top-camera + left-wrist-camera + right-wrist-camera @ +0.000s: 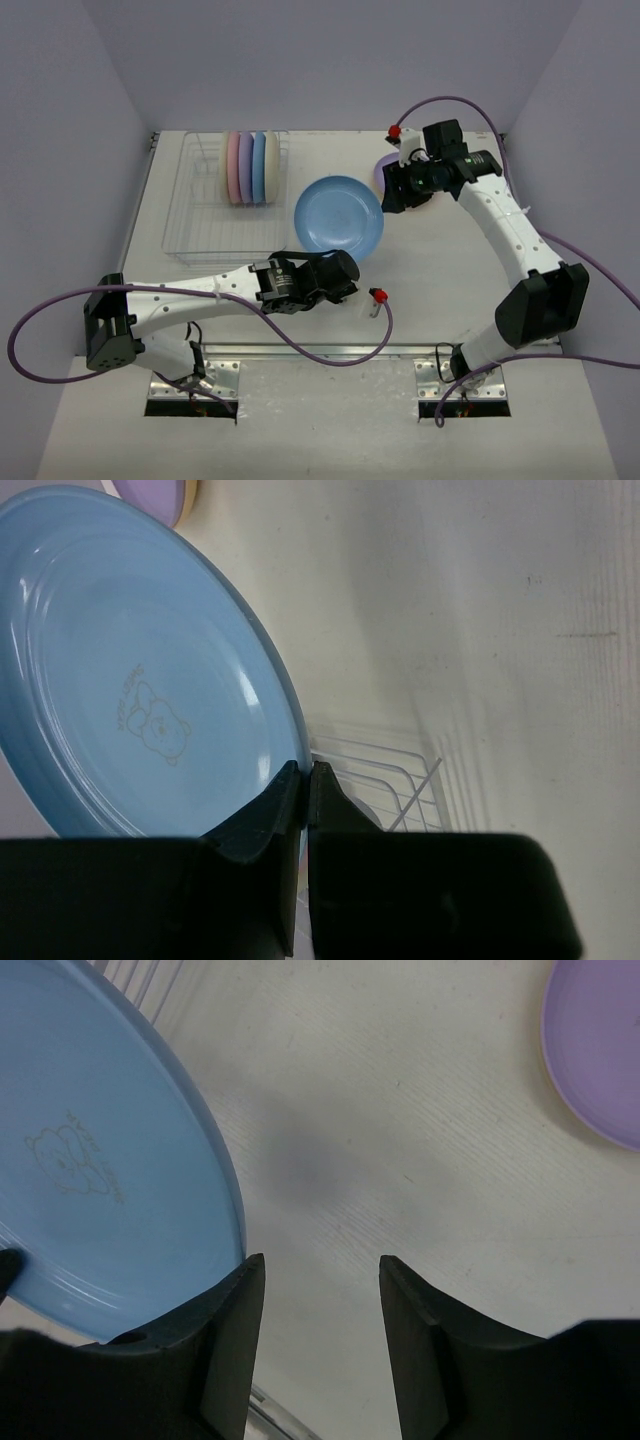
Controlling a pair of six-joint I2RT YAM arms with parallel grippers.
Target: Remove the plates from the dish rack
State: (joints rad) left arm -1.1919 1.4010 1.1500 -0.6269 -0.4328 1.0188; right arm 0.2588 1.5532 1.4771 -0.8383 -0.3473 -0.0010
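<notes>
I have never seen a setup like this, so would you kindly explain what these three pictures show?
Two robot arms are bolted at the near edge of a table. The overhead picture looks down on both; the other two come from wrist cameras. The left end effector is shut on the rim of a blue plate. The right end effector is open and empty, near a lavender plate lying on the table. Five more plates stand in the wire dish rack.
</notes>
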